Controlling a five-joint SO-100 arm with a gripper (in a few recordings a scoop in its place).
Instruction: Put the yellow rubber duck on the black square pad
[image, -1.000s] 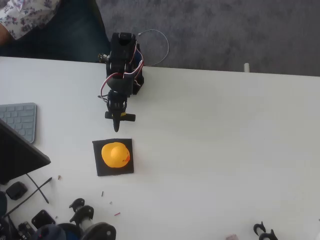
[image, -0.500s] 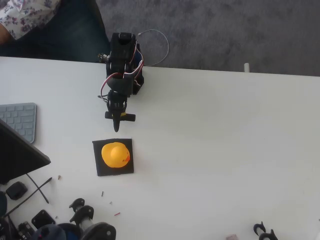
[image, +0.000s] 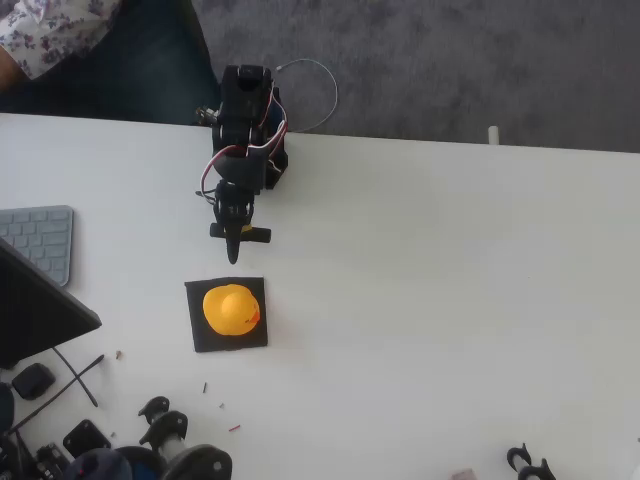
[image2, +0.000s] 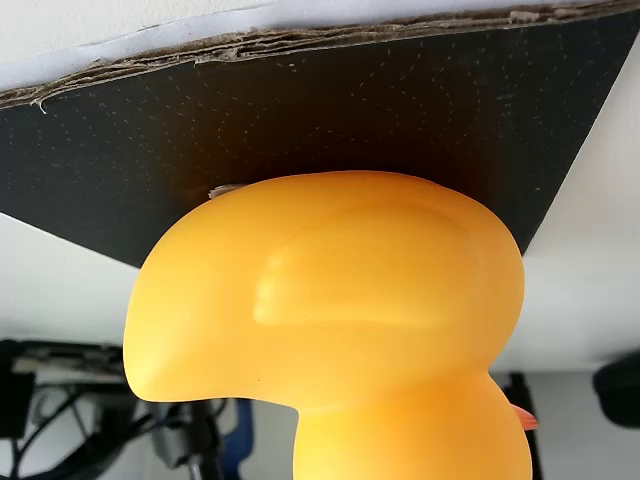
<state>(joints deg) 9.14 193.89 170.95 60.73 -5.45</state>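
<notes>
While the white table takes most of the overhead view, a grey carpet strip runs along the top edge and a person's patterned sleeve sits in the upper left corner. Black arm is mounted at the table's far edge, upper left of centre, with white and red wires looping off it. Dark slanted panel cuts in at the left edge, grey keyboard just above it. Black square pad lies left of centre, below the arm. Yellow rubber duck sits on the pad, inside its edges, red beak mark toward the right. Gripper points down-frame, tip just above the pad's top edge, apart from the duck, holding nothing; fingers look pressed together. Loose black parts and cables clutter the lower left corner. Wrist view appears inverted: duck fills the centre, pad above it with a frayed cardboard edge.
</notes>
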